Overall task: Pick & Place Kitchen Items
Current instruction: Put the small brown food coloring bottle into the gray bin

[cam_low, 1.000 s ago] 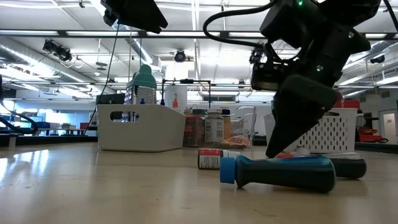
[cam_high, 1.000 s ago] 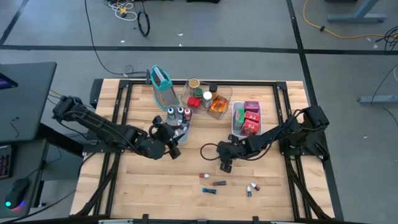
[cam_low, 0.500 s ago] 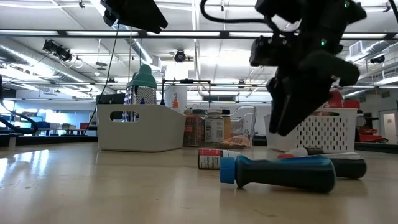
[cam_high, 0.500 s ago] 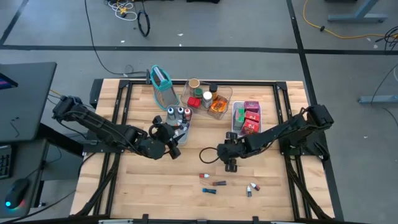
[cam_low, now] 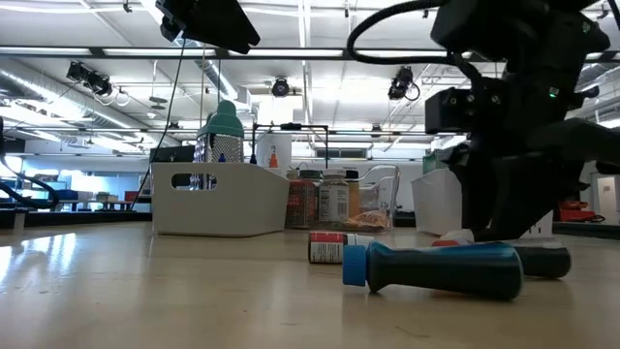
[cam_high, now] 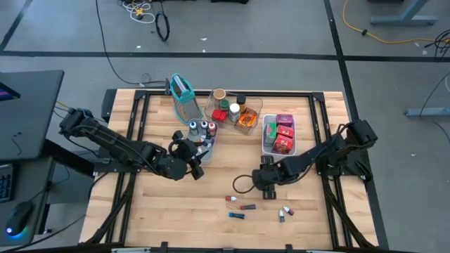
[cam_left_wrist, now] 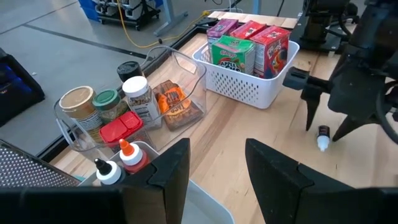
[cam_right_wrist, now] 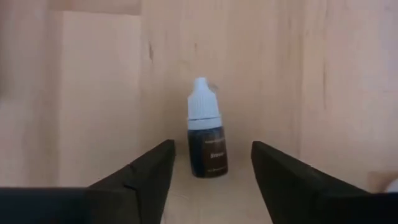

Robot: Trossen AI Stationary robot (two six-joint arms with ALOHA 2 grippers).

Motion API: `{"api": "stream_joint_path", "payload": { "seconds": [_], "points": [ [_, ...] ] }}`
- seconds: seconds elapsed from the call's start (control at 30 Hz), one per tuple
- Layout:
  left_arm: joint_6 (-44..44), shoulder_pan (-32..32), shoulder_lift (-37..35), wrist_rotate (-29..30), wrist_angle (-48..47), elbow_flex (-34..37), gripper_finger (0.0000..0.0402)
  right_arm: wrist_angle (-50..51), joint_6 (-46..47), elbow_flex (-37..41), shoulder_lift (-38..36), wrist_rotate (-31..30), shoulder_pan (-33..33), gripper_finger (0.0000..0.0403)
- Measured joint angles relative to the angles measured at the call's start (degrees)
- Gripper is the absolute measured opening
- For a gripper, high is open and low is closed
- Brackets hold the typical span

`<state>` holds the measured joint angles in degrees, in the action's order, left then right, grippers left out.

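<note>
high view: right gripper (cam_high: pixel 268 188) is hovering over loose vials (cam_high: pixel 240 208) lying on the wooden table (cam_high: pixel 162 211); packets are sitting in the white basket (cam_high: pixel 266 144), jars in the clear tray (cam_high: pixel 254 107), so sorting looks partly done. low view: a blue-capped vial (cam_low: pixel 433 269) is lying in front, workshop room behind. left wrist view: left gripper (cam_left_wrist: pixel 214 165) is waiting, parted, empty. right wrist view: fingers spread around a white-capped vial (cam_right_wrist: pixel 204 129), not touching.

Pale wooden table (cam_high: pixel 176 204) with a smooth grain, a glossy clear-plastic bin (cam_left_wrist: pixel 186 68), and a white perforated plastic basket (cam_left_wrist: pixel 249 87).
</note>
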<state>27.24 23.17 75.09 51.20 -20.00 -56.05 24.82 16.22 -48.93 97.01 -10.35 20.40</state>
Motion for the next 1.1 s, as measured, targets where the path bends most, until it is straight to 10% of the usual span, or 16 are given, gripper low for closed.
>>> {"api": "stream_joint_path", "payload": {
  "seconds": [0.43,1.1],
  "points": [
    [2.28,-0.02,0.00,-1.27,0.48,0.00,0.0164,-5.56,2.12,1.75,-0.04,2.13,-0.06,0.0075],
    [-11.54,-4.05,17.95,-10.24,22.48,4.06,0.0164,-35.39,-12.67,1.78,-0.02,1.43,-8.37,0.0085]
  ]
}}
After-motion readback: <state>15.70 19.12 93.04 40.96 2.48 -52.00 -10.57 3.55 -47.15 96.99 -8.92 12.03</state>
